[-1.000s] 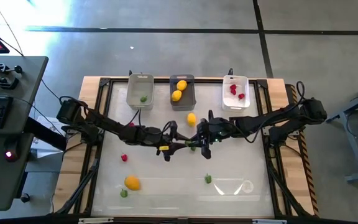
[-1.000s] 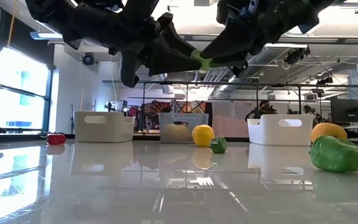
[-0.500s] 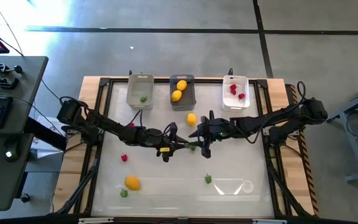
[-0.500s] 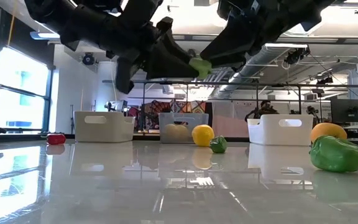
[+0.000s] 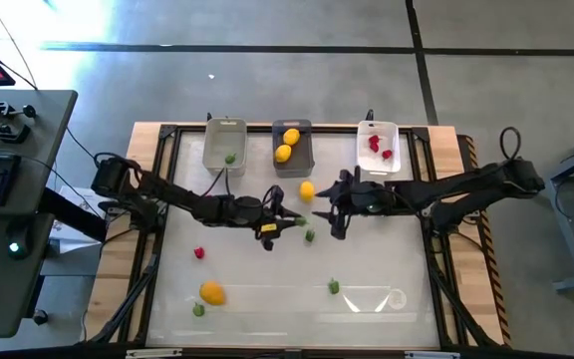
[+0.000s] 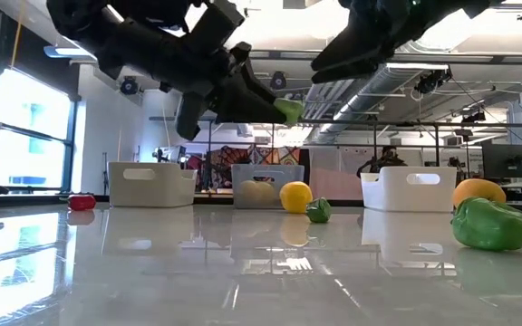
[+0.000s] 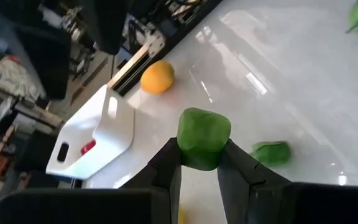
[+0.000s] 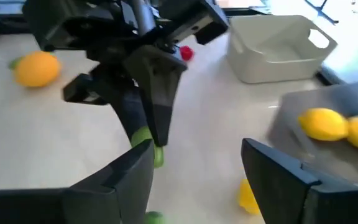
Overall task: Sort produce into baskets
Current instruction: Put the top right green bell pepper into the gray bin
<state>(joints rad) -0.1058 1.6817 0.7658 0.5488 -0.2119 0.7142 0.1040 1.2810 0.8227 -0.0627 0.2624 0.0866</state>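
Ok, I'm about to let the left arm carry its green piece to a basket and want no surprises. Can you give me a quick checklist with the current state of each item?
1. Left gripper holds the green piece: ok, pinched between both fingers and lifted off the table.
2. Right gripper has let go: ok, fingers open and empty.
3. Right arm out of the way: cannot tell, its gripper hangs close beside the left one over mid-table.
4. Clear basket has room: ok, one green piece inside.
5. Path to that basket: ok, the loose lemon lies off toward the grey basket.
6. White basket holds only red pieces: ok.
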